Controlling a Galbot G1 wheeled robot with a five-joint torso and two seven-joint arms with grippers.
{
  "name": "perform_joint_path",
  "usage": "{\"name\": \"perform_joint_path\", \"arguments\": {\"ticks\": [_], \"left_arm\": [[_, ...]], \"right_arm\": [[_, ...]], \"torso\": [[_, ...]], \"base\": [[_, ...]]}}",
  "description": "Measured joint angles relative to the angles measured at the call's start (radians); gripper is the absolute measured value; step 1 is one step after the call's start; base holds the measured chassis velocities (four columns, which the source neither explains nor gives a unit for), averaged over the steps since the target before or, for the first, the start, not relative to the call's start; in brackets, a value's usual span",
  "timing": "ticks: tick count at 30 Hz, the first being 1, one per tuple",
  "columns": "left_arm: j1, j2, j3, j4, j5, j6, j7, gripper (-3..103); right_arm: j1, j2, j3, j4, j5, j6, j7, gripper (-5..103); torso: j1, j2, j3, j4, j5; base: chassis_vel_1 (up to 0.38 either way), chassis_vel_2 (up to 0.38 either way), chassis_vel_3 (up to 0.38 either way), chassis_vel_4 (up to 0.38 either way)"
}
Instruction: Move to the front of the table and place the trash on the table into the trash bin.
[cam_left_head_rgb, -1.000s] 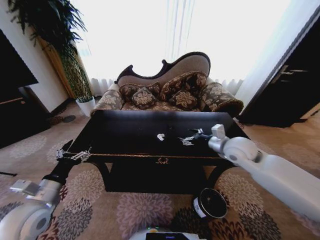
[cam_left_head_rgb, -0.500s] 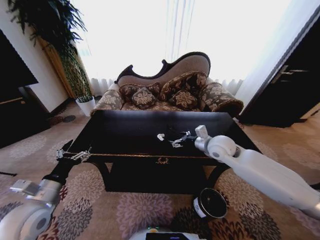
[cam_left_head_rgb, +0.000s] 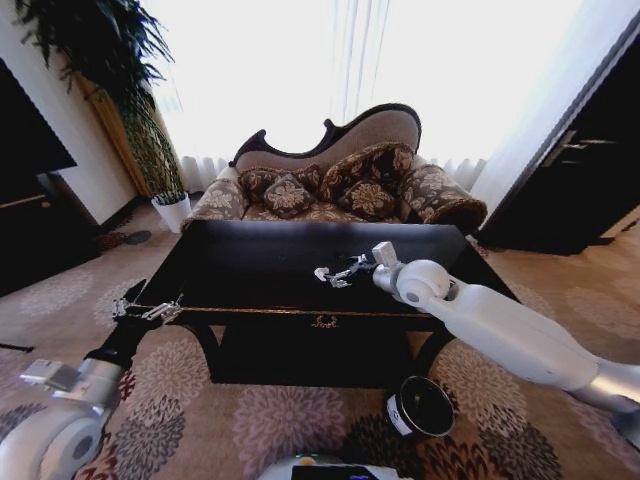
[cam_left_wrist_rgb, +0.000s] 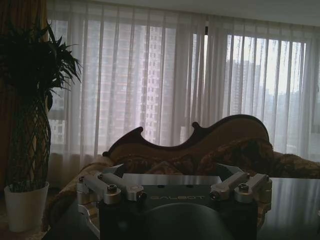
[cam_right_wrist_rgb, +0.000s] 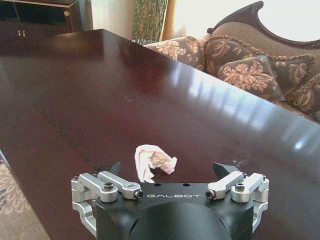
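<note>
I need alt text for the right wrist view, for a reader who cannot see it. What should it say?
The right gripper, fingers open, hangs low over the glossy dark table with a crumpled white scrap of trash lying between its fingertips, not yet gripped. Behind the table stands a patterned sofa with cushions.

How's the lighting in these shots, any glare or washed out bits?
Head view: the window behind the sofa is blown out white, and the table reads near black. Left wrist view: backlit, so the left gripper is dim. Right wrist view: window glare streaks the tabletop; the crumpled tissue between the right gripper fingers is evenly lit.
</note>
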Motion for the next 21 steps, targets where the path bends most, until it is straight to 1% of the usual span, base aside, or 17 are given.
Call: {"name": "perform_joint_path", "arguments": {"ticks": [6,10,21], "left_arm": [[0.000,0.000,0.000,0.000,0.000,0.000,0.000,100],[0.000,0.000,0.000,0.000,0.000,0.000,0.000,100],[0.000,0.000,0.000,0.000,0.000,0.000,0.000,100]], "right_arm": [[0.001,0.010,-0.011,-0.001,-0.002,-0.002,0.000,100],[0.016,0.041,-0.034,-0.020,-0.011,-0.004,0.001,100],[0.030,0.070,-0.054,-0.053,-0.027,-0.004,-0.003,100]], "torso": [[0.000,0.000,0.000,0.0000,0.0000],[0.000,0.000,0.000,0.0001,0.0000],[0.000,0.000,0.000,0.0000,0.0000]], "base": [[0.000,0.000,0.000,0.000],[0.000,0.000,0.000,0.000],[0.000,0.000,0.000,0.000]]}}
